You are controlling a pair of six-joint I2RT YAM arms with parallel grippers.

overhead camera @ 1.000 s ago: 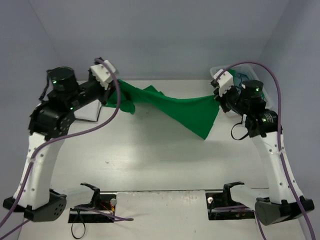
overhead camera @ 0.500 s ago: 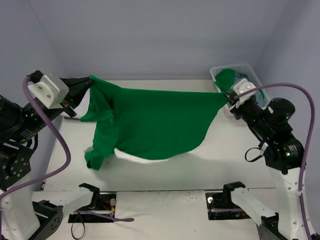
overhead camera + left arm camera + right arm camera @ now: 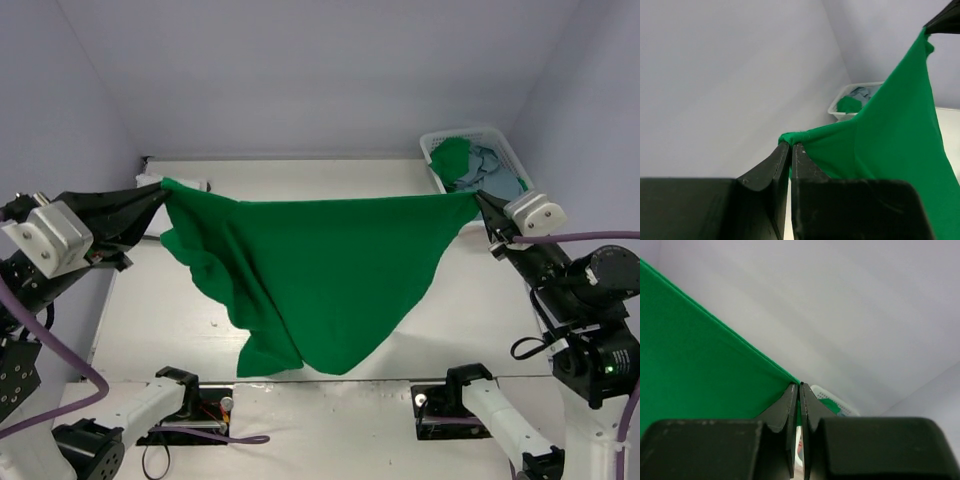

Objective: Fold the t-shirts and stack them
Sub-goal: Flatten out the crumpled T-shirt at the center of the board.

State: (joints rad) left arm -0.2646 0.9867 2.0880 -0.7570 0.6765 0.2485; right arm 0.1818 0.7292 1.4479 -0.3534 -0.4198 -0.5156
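Observation:
A bright green t-shirt (image 3: 310, 270) hangs stretched in the air between both arms, its lower part sagging to a point near the table's front edge. My left gripper (image 3: 160, 188) is shut on the shirt's left corner (image 3: 795, 136). At the far right, my right gripper (image 3: 478, 200) is shut on the other corner (image 3: 790, 377). The cloth fills the right of the left wrist view (image 3: 890, 145) and the left of the right wrist view (image 3: 695, 370). More shirts, one green and one blue-grey (image 3: 495, 165), lie in the basket.
A white slotted basket (image 3: 440, 140) stands at the table's back right corner, also seen in the left wrist view (image 3: 840, 107) and the right wrist view (image 3: 832, 399). Grey walls close in the table on three sides.
Both arms have swung outward and toward the near side, stretching the green shirt open in the air. It went from a bunched strip to a spread, hanging sheet.

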